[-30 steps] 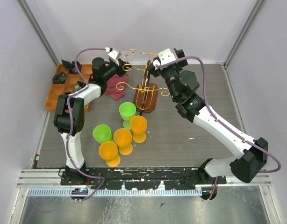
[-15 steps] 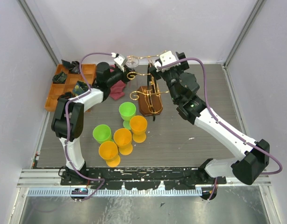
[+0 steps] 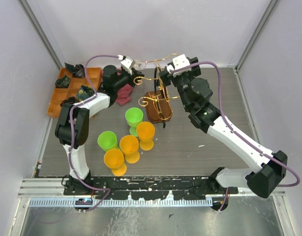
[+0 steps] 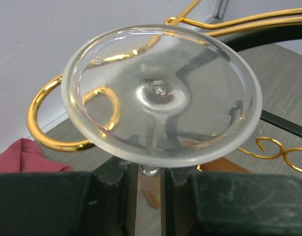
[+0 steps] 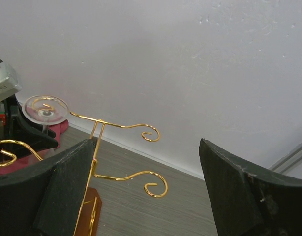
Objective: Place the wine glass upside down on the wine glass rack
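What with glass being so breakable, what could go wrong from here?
The left fingers pinch only the thin stem of the upturned wine glass; it could swivel or slip. Its foot sits by a curled arm of the rack and might knock it instead of hooking on. The right fingers stand open beside the rack, so a bump could shift it.

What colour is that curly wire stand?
Gold wire stand, dark-brown wooden base; best in the top view.

On my screen I count two green cups [image 3: 134,117] and three orange cups [image 3: 145,132], five in all. I also see one wine glass [image 4: 161,118], one gold wire rack [image 3: 158,105], one red cloth [image 3: 122,93] and one orange tray [image 3: 60,98].
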Robot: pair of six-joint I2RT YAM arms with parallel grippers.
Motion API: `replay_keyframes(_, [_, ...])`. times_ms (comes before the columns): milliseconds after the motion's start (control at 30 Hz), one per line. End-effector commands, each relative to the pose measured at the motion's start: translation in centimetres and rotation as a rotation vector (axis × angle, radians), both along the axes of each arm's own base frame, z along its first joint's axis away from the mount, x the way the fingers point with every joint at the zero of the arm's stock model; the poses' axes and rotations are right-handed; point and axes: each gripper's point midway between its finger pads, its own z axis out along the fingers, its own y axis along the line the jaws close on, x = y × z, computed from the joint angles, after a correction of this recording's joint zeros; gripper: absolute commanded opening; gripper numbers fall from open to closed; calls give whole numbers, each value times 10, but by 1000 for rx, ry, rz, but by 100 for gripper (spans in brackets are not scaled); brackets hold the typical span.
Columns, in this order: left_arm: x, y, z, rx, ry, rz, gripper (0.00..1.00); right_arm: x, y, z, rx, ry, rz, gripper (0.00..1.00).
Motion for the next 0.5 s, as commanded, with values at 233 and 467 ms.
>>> replay_keyframes(233, [41, 2, 16, -51, -91, 95, 0, -11, -14, 20, 70, -38, -28, 93])
replay_keyframes(467, [66, 12, 18, -115, -87, 213, 0, -4, -7, 14, 55, -27, -28, 93])
